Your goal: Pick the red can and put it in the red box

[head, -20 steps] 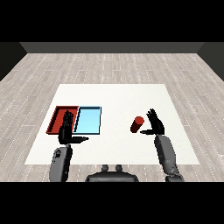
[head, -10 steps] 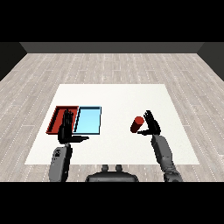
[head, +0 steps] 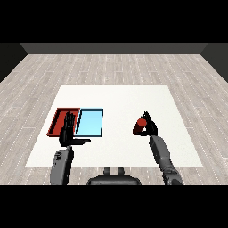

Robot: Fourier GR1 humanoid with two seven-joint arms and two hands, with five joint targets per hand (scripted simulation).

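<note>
Right hand (head: pixel 149 127): has closed in on the red can (head: pixel 140 126); fingers still open beside it on the table's right. Grasp not yet begun. Left hand (head: pixel 68 132): spread flat, over the red tray (head: pixel 57 122).

The white table (head: pixel 120 95) stands on a grey wood-plank floor (head: pixel 116 67). A red tray (head: pixel 58 120) and a light blue tray (head: pixel 90 122) lie flat on it side by side, edges touching, the red one left of the blue. A red can (head: pixel 140 127) lies well to the right of the blue tray.
</note>
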